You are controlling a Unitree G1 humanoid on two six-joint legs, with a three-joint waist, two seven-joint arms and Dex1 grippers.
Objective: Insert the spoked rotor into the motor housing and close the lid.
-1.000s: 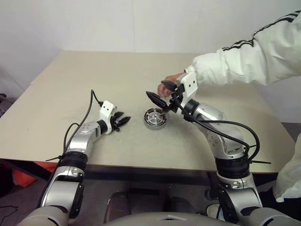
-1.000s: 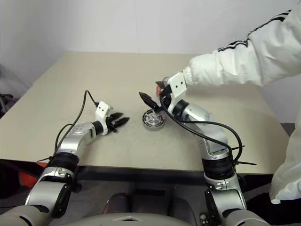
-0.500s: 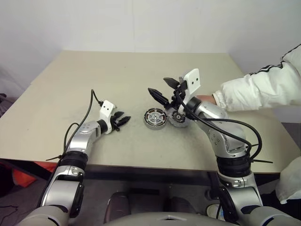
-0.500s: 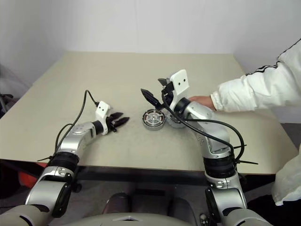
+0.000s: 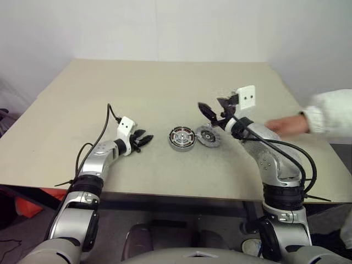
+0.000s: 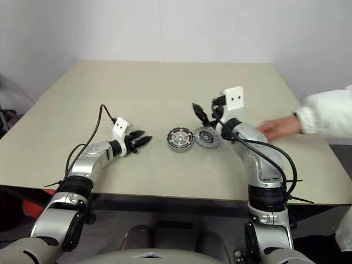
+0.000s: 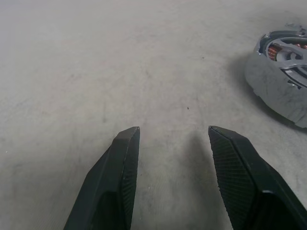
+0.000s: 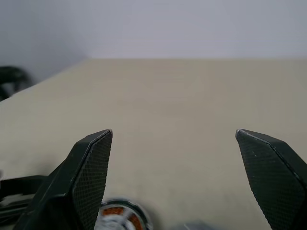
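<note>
The motor housing (image 5: pixel 181 138) is a silver-rimmed puck with copper windings, lying mid-table. Grey spokes cross over its windings in the left wrist view (image 7: pixel 283 48), so the spoked rotor seems to sit inside it. Just right of it lies the lid (image 5: pixel 208 136), a flat grey round disc. My right gripper (image 5: pixel 214 105) hovers above the lid, open wide and empty. My left gripper (image 5: pixel 144 138) rests low over the table to the housing's left, open with nothing between its fingers (image 7: pixel 122 158).
A person's hand (image 5: pixel 283 125) in a white sleeve (image 5: pixel 330 113) reaches over the table's right side, close behind my right forearm. A black cable (image 5: pixel 99 140) loops over my left arm. The table's front edge (image 5: pixel 165 193) is near.
My right gripper swung right and sank a little, from over the housing to above the lid. The person's arm drew back to the right, leaving the lid beside the housing. The left arm stayed still.
</note>
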